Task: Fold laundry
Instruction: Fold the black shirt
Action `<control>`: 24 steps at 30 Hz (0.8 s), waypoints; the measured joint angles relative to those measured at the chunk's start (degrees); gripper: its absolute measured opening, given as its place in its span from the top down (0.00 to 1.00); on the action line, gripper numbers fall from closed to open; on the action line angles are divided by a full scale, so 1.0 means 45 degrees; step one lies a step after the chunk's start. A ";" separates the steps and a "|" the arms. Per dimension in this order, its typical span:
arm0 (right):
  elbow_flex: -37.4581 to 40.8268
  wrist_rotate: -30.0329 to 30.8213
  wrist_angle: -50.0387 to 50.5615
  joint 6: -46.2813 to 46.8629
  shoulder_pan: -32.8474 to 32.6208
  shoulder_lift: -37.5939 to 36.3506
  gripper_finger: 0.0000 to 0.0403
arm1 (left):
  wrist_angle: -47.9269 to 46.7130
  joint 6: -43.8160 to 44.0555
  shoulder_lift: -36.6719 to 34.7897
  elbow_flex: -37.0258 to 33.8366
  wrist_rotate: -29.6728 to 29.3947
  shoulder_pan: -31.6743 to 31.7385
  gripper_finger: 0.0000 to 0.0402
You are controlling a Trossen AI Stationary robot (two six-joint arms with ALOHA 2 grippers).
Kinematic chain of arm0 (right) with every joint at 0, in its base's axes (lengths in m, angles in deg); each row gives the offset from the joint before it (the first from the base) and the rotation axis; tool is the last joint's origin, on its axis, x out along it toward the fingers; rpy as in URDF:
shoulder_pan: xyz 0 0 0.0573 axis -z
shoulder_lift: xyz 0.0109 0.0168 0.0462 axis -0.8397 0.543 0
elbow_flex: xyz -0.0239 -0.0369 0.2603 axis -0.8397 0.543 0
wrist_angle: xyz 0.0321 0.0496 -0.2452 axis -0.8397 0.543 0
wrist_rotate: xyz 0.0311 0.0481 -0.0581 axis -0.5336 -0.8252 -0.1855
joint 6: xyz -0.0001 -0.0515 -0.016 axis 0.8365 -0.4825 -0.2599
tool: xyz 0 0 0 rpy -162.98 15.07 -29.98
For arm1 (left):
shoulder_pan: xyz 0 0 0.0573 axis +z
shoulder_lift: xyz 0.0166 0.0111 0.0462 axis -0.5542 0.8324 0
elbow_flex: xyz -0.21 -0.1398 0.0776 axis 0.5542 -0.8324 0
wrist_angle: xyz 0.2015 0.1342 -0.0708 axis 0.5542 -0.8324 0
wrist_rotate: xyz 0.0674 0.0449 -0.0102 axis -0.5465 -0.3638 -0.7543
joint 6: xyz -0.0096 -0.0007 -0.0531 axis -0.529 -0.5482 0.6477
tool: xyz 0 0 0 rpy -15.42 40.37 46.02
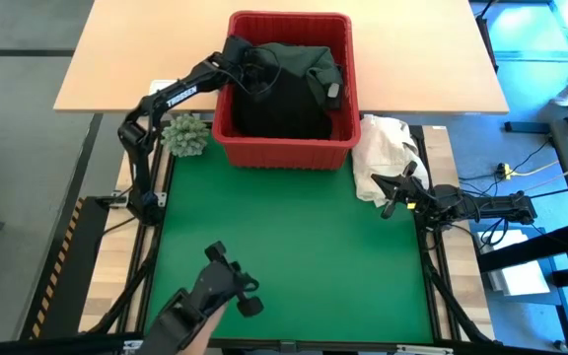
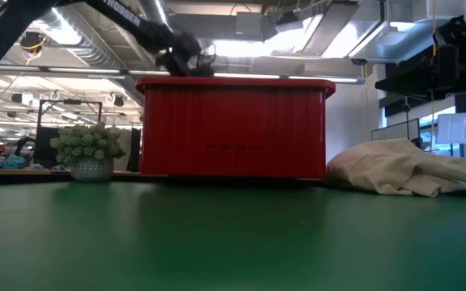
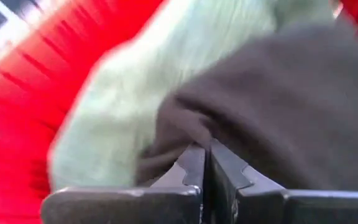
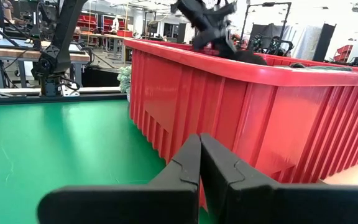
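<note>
Heaping formlessly in basket (image 1: 286,148), laundry (image 1: 289,94), axis unclear

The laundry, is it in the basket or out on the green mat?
In: the laundry sits bunched inside the red basket; none lies on the green mat.

The table (image 1: 294,266) is carrying a green mat across its middle, with bare wood showing along its left and right edges. A red plastic basket (image 1: 284,148) is sitting at the far edge of the mat, centred, and its back is reaching over the light wooden table (image 1: 146,59) standing behind. A small potted plant (image 1: 186,135) is standing at the far left corner, just beside the basket. A cream-white cloth heap (image 1: 383,153) is lying at the far right corner, touching the basket's right side and spilling over the mat's right edge.
</note>
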 joint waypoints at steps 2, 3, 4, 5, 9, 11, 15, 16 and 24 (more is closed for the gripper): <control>0.0000 0.0000 0.0000 0.0000 0.0000 0.0000 0.99 | -0.0015 -0.0171 -0.0567 0.0246 -0.0121 -0.0359 0.99; 0.0000 0.0000 -0.0004 0.0000 -0.0003 -0.0004 0.99 | 0.0017 -0.0283 -0.0908 0.0327 -0.0194 -0.0577 0.99; 0.0000 -0.0004 -0.0005 -0.0002 0.0000 0.0000 0.99 | 0.0018 -0.0363 -0.1293 0.0344 -0.0216 -0.0782 0.99; 0.0000 0.0000 -0.0001 0.0000 -0.0004 -0.0004 0.99 | -0.0017 -0.0482 -0.1663 0.0346 -0.0305 -0.1039 0.99; 0.0002 0.0000 -0.0005 -0.0002 0.0000 0.0000 0.99 | -0.0313 -0.0717 -0.3278 0.0346 -0.0497 -0.2228 1.00; 0.0001 0.0000 -0.0004 -0.0001 0.0000 -0.0001 0.99 | -0.0505 -0.0804 -0.4102 0.0346 -0.0522 -0.2943 1.00; 0.0000 0.0000 0.0000 0.0000 0.0000 0.0000 0.99 | -0.0821 -0.1350 -0.5600 0.0355 -0.0929 -0.4753 1.00; 0.0000 0.0000 -0.0002 -0.0005 -0.0002 -0.0002 0.99 | -0.0853 -0.1582 -0.5939 0.0355 -0.1069 -0.5258 1.00; 0.0004 0.0000 -0.0005 0.0000 -0.0004 0.0000 0.99 | -0.0443 -0.2281 -0.8156 0.0375 -0.0347 -0.9360 1.00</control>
